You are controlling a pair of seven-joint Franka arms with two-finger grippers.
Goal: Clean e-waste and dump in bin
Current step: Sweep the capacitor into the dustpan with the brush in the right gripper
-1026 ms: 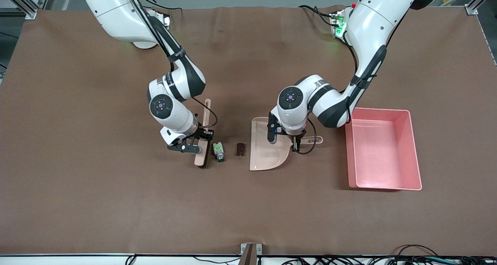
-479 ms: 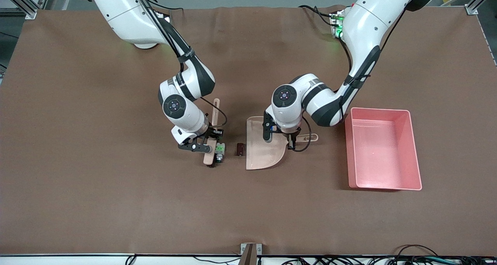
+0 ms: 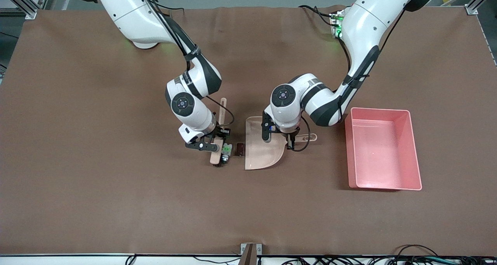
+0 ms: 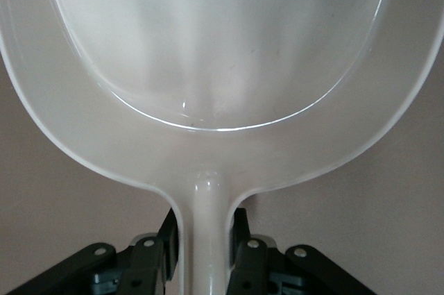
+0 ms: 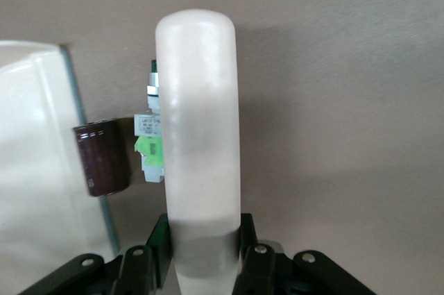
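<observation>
1. Desk [image 3: 77,160]: brown covered surface carrying all items listed.
2. Right claw [image 3: 216,142]: low over the desk near its middle, fingers [image 5: 156,243] clamped on both sides of the brush handle.
3. Brush [image 3: 218,140]: pale beige, long and narrow, lying along the line from the robot bases toward the front camera; its head is down at the desk, touching the white-and-green component. In the right wrist view the brush [image 5: 201,142] stands as a rounded pale bar over the pieces.
4. White-and-green component [image 3: 226,151]: on the desk, pressed against the brush on the side toward the dustpan; the right wrist view shows its green label [image 5: 149,153] just beside the brush.
5. Maroon-brown cylinder [image 3: 240,149]: on the desk between the component and the dustpan, at or touching the dustpan's open edge; seen also from the right wrist [image 5: 103,157].
6. Left claw [image 3: 291,140]: low over the desk, fingers [image 4: 239,236] closed around the dustpan's handle.
7. Dustpan [image 3: 261,152]: beige, its straight open edge facing the two pieces, its handle toward the bin; the pan's inside [image 4: 215,45] holds nothing.
8. Bin [image 3: 412,148]: pink rectangular tub, upright, toward the left arm's end of the desk, well apart from the pieces.
</observation>
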